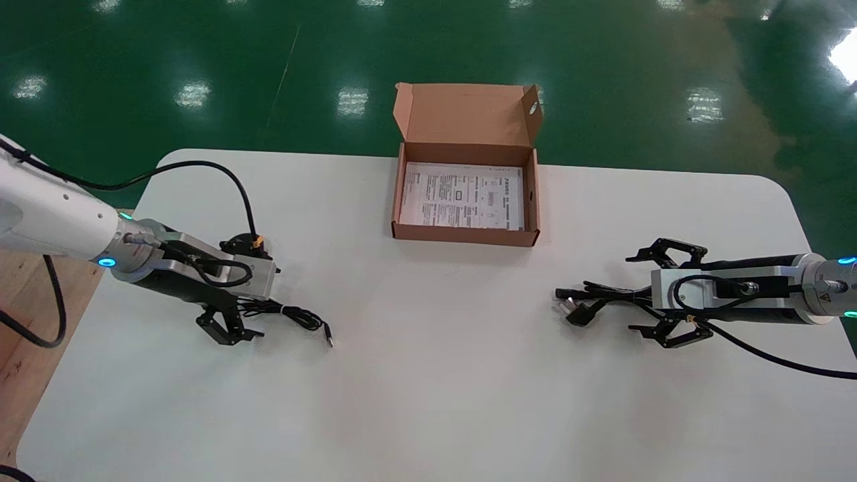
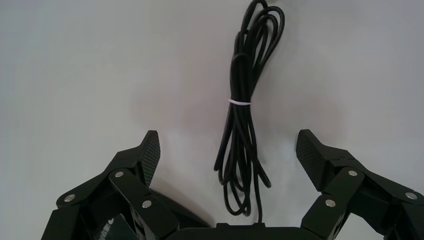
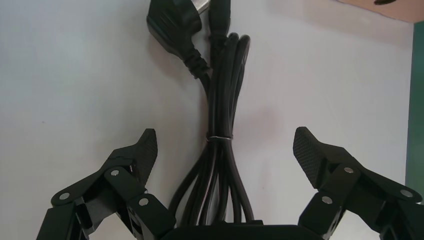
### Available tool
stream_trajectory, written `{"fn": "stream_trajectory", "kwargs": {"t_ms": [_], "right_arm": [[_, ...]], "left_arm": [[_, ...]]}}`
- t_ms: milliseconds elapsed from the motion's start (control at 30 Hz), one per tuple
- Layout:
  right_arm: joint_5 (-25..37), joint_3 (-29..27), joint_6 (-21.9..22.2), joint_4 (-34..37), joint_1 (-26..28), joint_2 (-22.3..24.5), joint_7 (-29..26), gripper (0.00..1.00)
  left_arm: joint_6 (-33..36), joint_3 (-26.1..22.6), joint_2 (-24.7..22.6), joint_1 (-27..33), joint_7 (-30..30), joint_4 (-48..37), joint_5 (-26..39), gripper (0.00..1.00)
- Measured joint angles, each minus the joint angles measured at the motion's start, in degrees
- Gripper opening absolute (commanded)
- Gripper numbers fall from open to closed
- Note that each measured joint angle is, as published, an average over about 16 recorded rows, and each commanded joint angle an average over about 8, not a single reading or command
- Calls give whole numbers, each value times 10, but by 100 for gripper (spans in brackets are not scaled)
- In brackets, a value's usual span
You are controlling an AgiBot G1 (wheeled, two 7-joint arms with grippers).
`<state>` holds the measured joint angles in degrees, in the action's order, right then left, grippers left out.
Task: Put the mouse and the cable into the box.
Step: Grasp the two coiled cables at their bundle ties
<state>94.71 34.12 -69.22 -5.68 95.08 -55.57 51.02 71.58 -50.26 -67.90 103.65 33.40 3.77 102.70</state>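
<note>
Left wrist view: left gripper (image 2: 227, 150), jaws wide apart, straddles a thin tied cord (image 2: 241, 85); right wrist view: right gripper (image 3: 225, 147) likewise straddles the plug cable (image 3: 220, 117).

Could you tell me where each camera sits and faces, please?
Head view: on the head, looking forward and down at table and box; both arms show.
Left wrist view: on that wrist, looking along the left gripper, jaws open, at the thin cable.
Right wrist view: on that wrist, looking along the right gripper, jaws open, at the power cable.
Shared: head and right wrist views both show that cable.
</note>
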Motion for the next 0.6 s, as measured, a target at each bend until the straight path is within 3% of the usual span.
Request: {"fn": "stream_trajectory", "kwargs": {"t_ms": [67,600], "right_arm": [[1,0,1,1,1,-1,0,0],[-2,-1,-3,-5,-2,2,0,0]], "left_arm": [[-1,0,-1,0,1,-1,0,0],[2,0,2,-1,-1,5,-1,0]]}}
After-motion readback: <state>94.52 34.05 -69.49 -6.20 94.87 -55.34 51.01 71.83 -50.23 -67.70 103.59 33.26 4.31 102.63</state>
